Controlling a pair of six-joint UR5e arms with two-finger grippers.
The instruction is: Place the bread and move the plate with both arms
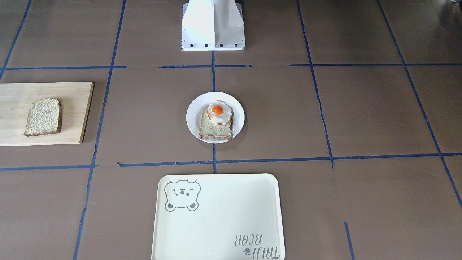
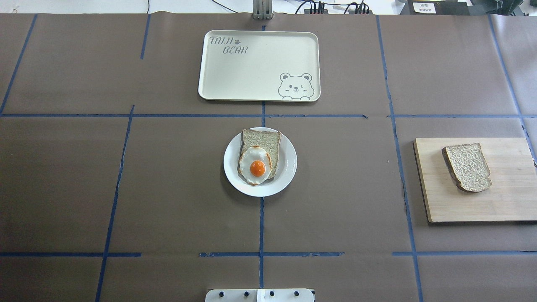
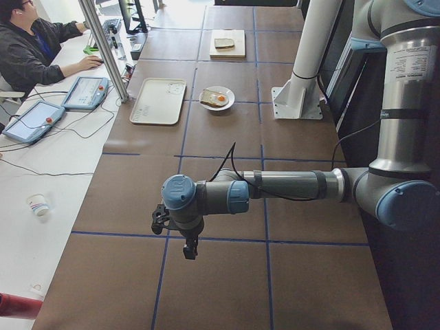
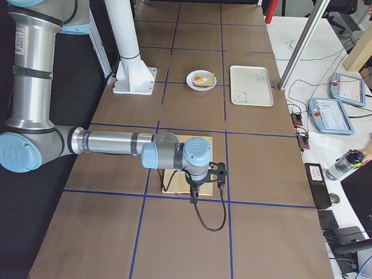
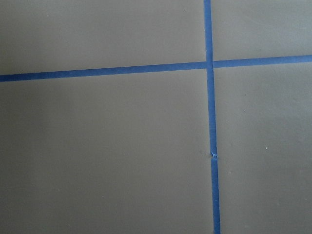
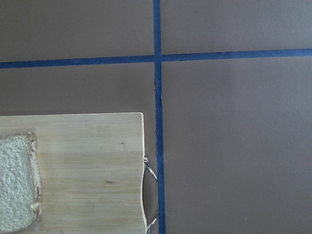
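The bare bread point(image 2: 467, 167) lies on a wooden cutting board point(image 2: 503, 201) at the table's right side; it also shows in the front view point(image 1: 43, 117) and at the right wrist view's lower left point(image 6: 17, 183). The white plate point(image 2: 289, 161) sits at the table's middle and holds another slice topped with a fried egg point(image 2: 256, 165). My left gripper point(image 3: 161, 218) hovers over bare table far from the plate. My right gripper point(image 4: 216, 172) hovers above the board's near corner. I cannot tell whether either is open or shut.
A cream rectangular tray point(image 2: 258, 67) with a bear drawing lies beyond the plate. The white base block point(image 1: 213, 29) stands on the robot's side of the plate. Blue tape lines cross the brown table. An operator point(image 3: 34, 48) sits at a side desk.
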